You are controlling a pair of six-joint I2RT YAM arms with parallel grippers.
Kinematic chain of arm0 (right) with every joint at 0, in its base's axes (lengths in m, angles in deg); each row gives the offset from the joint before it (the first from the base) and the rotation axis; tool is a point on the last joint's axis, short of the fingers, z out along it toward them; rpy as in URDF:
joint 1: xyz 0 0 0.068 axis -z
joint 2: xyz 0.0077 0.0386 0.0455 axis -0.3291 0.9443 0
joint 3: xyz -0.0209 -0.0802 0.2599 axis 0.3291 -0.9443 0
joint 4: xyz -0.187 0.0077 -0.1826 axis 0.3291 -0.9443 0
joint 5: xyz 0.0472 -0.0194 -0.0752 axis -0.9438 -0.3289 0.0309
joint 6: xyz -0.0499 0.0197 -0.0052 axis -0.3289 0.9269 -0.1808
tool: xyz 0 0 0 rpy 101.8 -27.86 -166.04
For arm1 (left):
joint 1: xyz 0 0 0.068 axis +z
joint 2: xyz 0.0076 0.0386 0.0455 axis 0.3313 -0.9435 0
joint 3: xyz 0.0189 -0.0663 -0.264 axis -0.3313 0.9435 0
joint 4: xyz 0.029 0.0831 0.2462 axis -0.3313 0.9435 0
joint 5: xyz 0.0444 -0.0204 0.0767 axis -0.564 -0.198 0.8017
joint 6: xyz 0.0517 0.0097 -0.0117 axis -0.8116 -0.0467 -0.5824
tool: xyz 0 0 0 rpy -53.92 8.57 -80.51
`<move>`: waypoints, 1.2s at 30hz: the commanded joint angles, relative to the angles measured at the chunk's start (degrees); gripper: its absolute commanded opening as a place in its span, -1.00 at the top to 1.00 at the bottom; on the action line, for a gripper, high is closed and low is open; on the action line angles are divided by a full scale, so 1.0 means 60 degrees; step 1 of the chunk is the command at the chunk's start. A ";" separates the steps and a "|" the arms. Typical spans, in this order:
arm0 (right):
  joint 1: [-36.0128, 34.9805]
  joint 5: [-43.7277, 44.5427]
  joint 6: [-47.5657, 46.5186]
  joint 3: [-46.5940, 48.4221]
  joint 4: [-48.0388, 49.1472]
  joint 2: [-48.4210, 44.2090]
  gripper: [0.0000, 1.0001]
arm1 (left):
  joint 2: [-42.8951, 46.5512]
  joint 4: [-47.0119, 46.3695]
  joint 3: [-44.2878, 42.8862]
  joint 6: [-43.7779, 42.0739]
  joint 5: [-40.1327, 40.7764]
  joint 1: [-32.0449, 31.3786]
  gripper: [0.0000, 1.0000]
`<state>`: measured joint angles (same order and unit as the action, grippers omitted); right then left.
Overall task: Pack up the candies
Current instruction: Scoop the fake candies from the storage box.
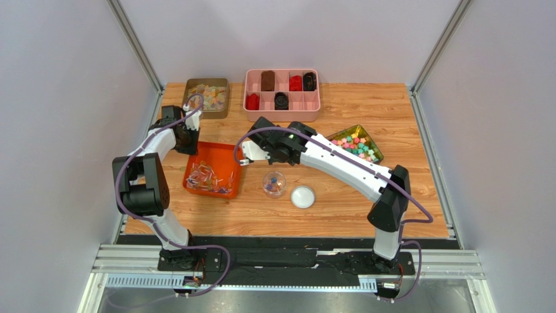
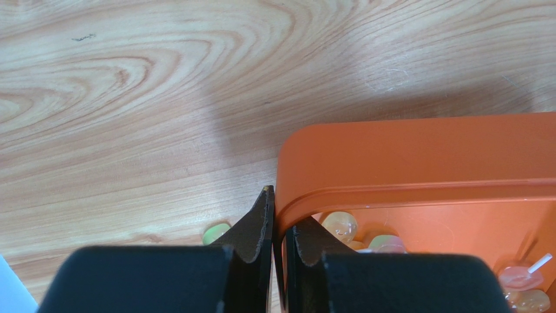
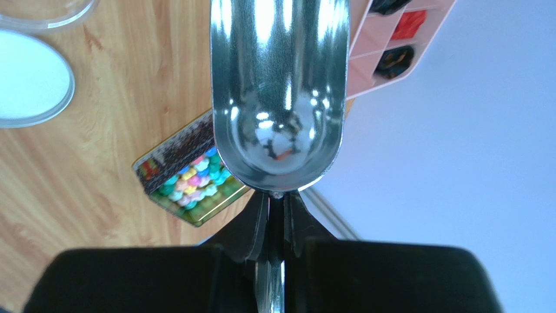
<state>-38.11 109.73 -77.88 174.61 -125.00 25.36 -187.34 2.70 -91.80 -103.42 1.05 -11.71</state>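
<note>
The left jaws pinch the orange tray (image 1: 218,153) by its rim; the right jaws pinch an empty scoop (image 3: 277,85). The candies (image 1: 209,177) lie in the tray, nine o'clock of the jar (image 1: 274,184). A slipping rim grip could let the tray skid.

1. No lettering, label, brand or number can be read in any view
2. The speckled rim of the metal tin (image 3: 173,145), just left of the right claw (image 3: 277,197), is too blurred to read
</note>
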 commanded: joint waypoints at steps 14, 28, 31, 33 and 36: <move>-0.1739 0.1698 -0.2814 0.2737 0.1969 0.3133 1.00 | 0.0962 0.0094 -0.0086 0.0095 -0.0017 -0.1170 1.00; -0.2121 0.2460 -0.3782 0.2605 0.2263 0.4086 1.00 | 0.1548 -0.0272 0.0192 0.0491 0.1097 -0.1698 1.00; -0.2165 0.2533 -0.3812 0.2605 0.2102 0.4276 1.00 | 0.1607 -0.0374 0.0265 0.0564 0.1170 -0.1698 1.00; -0.2166 0.2533 -0.3797 0.2678 0.1912 0.4379 1.00 | 0.1680 -0.0433 0.0338 0.0593 0.1214 -0.1698 1.00; -0.2209 0.2402 -0.3636 0.2824 0.1618 0.4599 1.00 | 0.1753 -0.0521 0.0412 0.0695 0.1360 -0.1698 1.00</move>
<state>-50.59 122.19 -98.67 188.59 -113.02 51.22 -180.17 1.30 -89.42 -101.84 8.83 -21.70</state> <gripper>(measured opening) 0.074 0.105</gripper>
